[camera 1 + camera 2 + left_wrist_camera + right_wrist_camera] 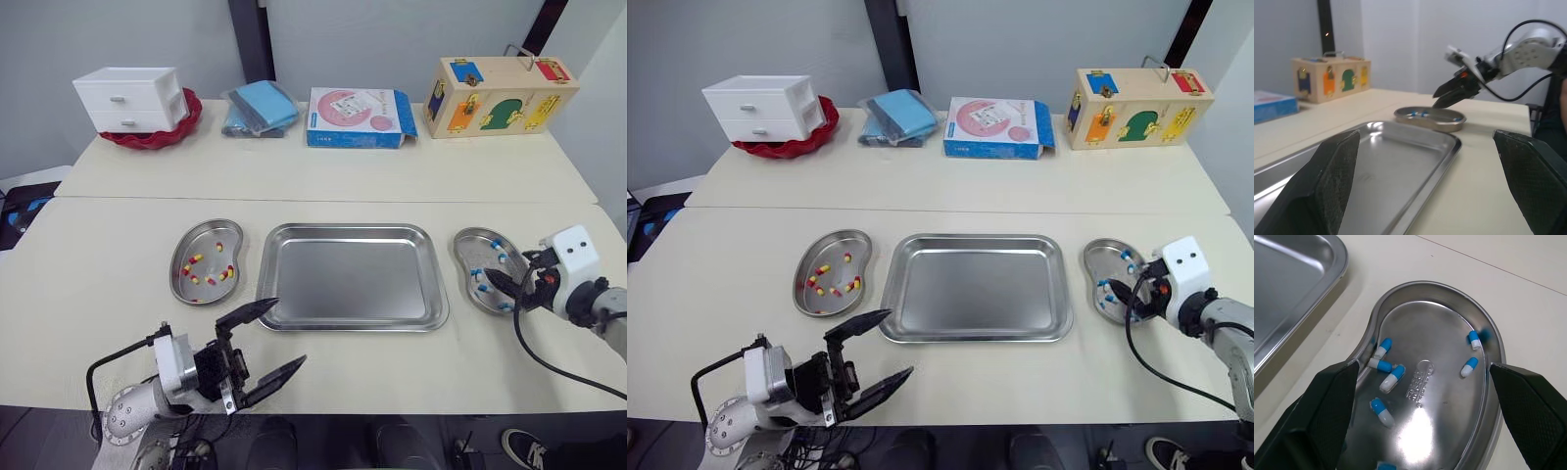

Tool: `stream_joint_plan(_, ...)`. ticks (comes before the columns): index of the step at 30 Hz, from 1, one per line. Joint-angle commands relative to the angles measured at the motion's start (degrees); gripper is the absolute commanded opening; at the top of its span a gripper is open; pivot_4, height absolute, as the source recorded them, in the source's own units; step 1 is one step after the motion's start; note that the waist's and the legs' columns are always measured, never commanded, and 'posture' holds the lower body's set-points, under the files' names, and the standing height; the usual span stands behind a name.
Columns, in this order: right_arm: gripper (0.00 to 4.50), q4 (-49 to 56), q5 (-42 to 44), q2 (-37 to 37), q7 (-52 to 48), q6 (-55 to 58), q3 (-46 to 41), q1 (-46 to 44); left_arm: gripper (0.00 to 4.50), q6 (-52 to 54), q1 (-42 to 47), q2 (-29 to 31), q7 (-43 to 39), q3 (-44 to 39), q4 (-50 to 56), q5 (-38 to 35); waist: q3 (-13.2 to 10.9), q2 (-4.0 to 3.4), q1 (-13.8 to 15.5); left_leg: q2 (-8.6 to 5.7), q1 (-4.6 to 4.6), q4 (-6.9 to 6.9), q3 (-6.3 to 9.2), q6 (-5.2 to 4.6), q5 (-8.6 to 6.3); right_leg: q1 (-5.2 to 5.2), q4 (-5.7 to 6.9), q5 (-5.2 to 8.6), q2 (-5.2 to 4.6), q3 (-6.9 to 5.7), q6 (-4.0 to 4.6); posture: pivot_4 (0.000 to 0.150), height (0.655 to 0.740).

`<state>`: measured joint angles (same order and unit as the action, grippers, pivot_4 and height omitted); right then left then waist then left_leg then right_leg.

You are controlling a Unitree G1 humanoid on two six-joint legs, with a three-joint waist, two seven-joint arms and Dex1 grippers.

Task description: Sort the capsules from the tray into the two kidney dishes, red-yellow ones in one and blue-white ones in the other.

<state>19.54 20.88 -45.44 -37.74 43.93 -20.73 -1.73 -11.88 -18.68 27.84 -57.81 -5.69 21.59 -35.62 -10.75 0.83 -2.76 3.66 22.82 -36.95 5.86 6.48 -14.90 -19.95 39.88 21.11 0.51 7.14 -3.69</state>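
Though the tray [353,279] sits square in the middle of the table's [98,313] near half, its steel floor is bare. All the capsules lie in the two kidney dishes that flank it.

The left kidney dish [208,238] rests just beside the tray's left edge. It holds a handful of red-yellow capsules [194,259], scattered loosely across its floor. The right kidney dish [468,243] lies just beside the tray's right edge, towards the right side of the table. It holds the blue-white capsules [1392,378]: several are bunched along the wall nearest the tray and two lie apart by the far wall.

The left gripper [288,331] hangs near the table's front edge, just off the tray's front left corner. Its two black fingers are spread wide with nothing between them. The right gripper [498,284] reaches in from the table's right edge and is poised above the right kidney dish. Its fingers are likewise splayed well apart and grip nothing.

Along the table's back edge stand a white drawer unit [132,98] in a red bowl [147,139] at the left corner, then a blue packet [261,108] and a pink and blue box [358,117]. A wooden lock box [500,96] stands near the right corner.
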Motion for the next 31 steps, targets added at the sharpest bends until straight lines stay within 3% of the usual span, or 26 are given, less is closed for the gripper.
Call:
stream_joint_plan(1, 4.46, 1.7, 3.6, -3.3, -9.0, -6.5, -6.3, 3.5, 4.50, 7.9, -0.8, 4.9, 6.2, -6.8, 3.6, -1.0, 0.0, 0.00, 0.1, 0.00, 0.00, 0.00, 0.00, 0.00, 0.00, 0.01, 0.00, 0.00, 0.00, 0.00, 0.00, 0.150, 0.7400)
stream_joint_plan(5, 4.46, -0.7, 7.4, -7.5, -21.6, -12.5, -12.8, 9.3, 4.50, 19.5, -3.0, 11.7, 11.7, -17.7, 4.7, -6.7, 0.0, 0.02, 0.4, 0.00, -0.03, -0.01, 0.00, 0.00, 0.00, 0.07, -0.01, 0.00, -0.01, -0.01, 0.00, 0.150, 0.7400)
stream_joint_plan(8, 4.46, -6.7, 6.4, -14.1, -31.3, -14.4, -15.4, 14.1, 4.50, 29.9, -8.2, 20.1, 9.1, -29.3, 2.0, -9.7, -0.1, 0.12, 0.3, 0.02, -0.15, 0.00, 0.02, 0.00, 0.00, 0.20, -0.03, 0.01, 0.00, -0.05, 0.00, 0.150, 0.7400)
stream_joint_plan(10, 4.46, -9.0, 5.7, -16.4, -34.0, -15.6, -15.5, 15.9, 4.50, 34.0, -9.8, 23.1, 7.5, -32.8, 0.6, -10.4, -0.1, 0.11, 0.3, 0.01, -0.32, 0.04, -0.04, -0.01, -0.01, 0.34, -0.15, 0.02, -0.01, -0.01, 0.00, 0.150, 0.7400)
stream_joint_plan(13, 4.46, -13.6, 2.7, -19.4, -37.2, -18.5, -14.6, 17.9, 4.50, 40.8, -12.3, 31.8, 1.9, -37.0, -7.2, -6.1, -0.2, 0.11, 0.2, 0.03, -0.37, 0.07, -0.05, 0.00, -0.01, 0.38, -0.25, 0.03, 0.00, -0.01, 0.01, 0.150, 0.7400)
stream_joint_plan(17, 4.46, -17.6, 0.7, -20.5, -37.8, -20.2, -11.6, 17.2, 4.50, 39.6, -9.3, 37.4, -2.4, -35.9, -16.7, -0.3, -0.2, 0.05, 0.0, 0.02, -0.36, 0.11, -0.12, 0.00, -0.01, 0.34, -0.33, 0.03, -0.01, 0.03, 0.00, 0.150, 0.7400)
stream_joint_plan(31, 4.46, -19.3, 0.2, -17.8, -35.3, -22.1, -8.8, 15.6, 4.50, 36.9, -2.3, 36.8, -6.0, -30.8, -21.2, 9.7, -0.3, -0.04, -0.4, 0.03, -0.19, 0.35, -0.16, 0.02, -0.02, 0.21, -0.45, 0.02, -0.05, 0.01, 0.01, 0.150, 0.7400)
